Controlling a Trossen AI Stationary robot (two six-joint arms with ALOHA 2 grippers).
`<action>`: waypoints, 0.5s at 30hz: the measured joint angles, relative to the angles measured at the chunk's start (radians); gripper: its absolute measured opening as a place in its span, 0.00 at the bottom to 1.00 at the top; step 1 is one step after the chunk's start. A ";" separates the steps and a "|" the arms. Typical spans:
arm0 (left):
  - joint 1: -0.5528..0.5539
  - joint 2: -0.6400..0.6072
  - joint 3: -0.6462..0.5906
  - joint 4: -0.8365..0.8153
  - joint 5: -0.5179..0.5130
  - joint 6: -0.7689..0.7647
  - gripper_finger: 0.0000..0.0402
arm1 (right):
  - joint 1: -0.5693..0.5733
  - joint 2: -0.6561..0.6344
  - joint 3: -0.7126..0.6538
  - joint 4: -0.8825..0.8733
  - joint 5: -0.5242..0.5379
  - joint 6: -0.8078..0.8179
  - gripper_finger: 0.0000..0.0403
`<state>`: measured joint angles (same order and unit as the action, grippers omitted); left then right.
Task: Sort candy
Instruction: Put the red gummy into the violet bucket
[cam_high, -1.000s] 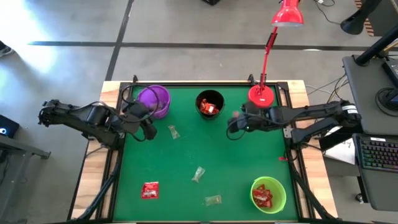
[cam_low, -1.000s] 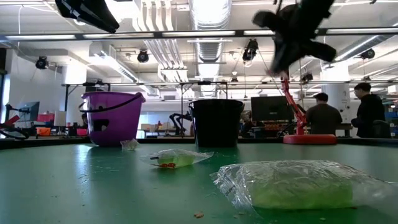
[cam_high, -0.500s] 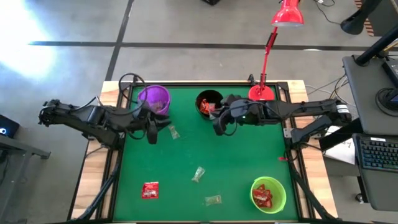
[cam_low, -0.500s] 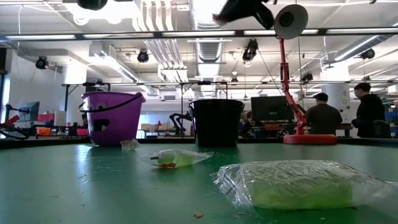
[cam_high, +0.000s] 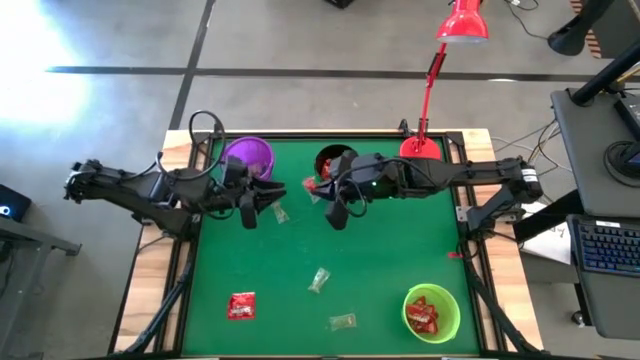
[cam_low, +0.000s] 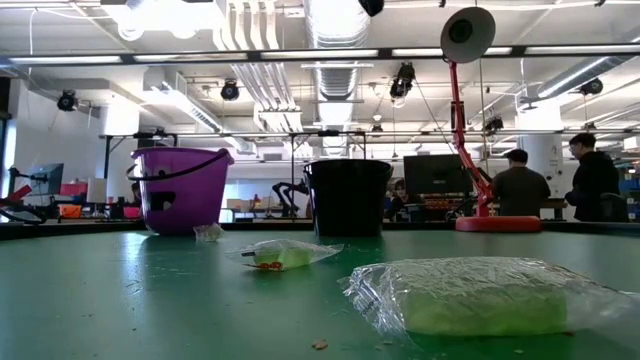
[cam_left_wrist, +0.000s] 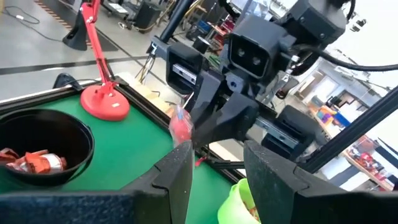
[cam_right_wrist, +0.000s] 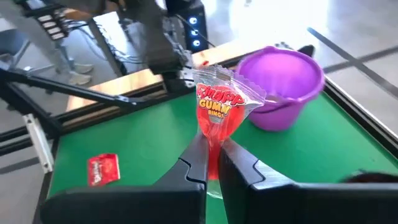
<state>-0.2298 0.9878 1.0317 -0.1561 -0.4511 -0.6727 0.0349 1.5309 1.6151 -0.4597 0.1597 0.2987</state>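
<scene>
Seen from above, the left gripper (cam_high: 272, 190) hangs over the green bench (cam_high: 380, 260) just beside the purple cup (cam_high: 247, 157), its jaws parted and holding nothing. A pale wrapped candy (cam_high: 281, 212) lies on the bench close below it.

At the back centre stands the black cup (cam_high: 335, 163), with orange-red sweets (cam_left_wrist: 36, 160) lying in its bottom in the left wrist view. The right gripper (cam_high: 313, 187) reaches across in front of that cup, between it and the left gripper, its jaws clamped tight on a red wrapped candy (cam_right_wrist: 217, 109) with white lettering, held up off the bench; the two grippers face each other, near but apart.

Towards the front of the bench, a red packet (cam_high: 241, 305) lies at the left, a clear-wrapped sweet (cam_high: 319, 279) sits near the middle, and another pale sweet (cam_high: 342, 321) lies close to the front edge. From bench level, that nearest pale sweet (cam_low: 480, 297) fills the foreground.

At the front right, the green cup (cam_high: 432, 311) holds several red sweets. A red desk lamp (cam_high: 421, 152) stands at the back right corner. In the room beyond, two people (cam_low: 520, 185) stand with their backs turned.
</scene>
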 joint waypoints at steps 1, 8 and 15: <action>0.000 0.006 0.000 0.007 0.000 -0.001 0.32 | 0.000 0.009 0.012 0.000 -0.011 -0.008 0.03; 0.002 0.041 0.000 0.015 0.000 -0.003 0.32 | 0.000 0.068 0.101 -0.001 -0.064 -0.049 0.03; 0.011 0.055 0.000 0.015 -0.006 -0.001 0.32 | 0.003 0.107 0.162 -0.008 -0.091 -0.072 0.03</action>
<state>-0.2193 1.0431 1.0317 -0.1413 -0.4570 -0.6735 0.0383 1.6380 1.7772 -0.4680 0.0684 0.2271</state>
